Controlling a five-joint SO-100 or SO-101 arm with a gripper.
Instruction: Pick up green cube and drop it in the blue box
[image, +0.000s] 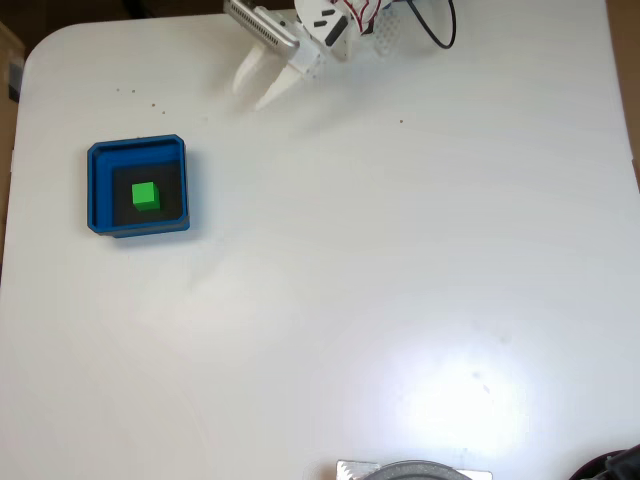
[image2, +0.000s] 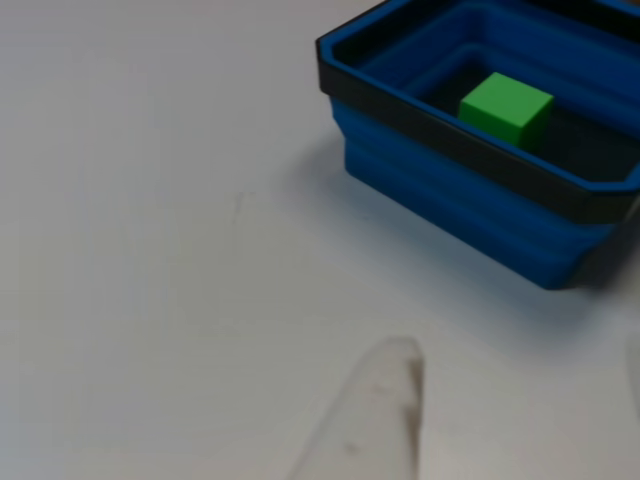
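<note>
White surface (image: 400, 280) is seen carrying the blue box (image: 98, 190) at its left in the fixed view, with the green cube (image: 145, 195) lying on its dark floor, well apart from the tool (image: 258, 88), which is held spread and empty at the far edge.

Overhead view; low close-up, blue box (image2: 470, 210) shared

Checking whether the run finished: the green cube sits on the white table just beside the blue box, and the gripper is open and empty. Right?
Not quite. The green cube lies inside the blue box, on its dark floor, as the fixed view shows. The gripper is indeed open and empty.
</note>
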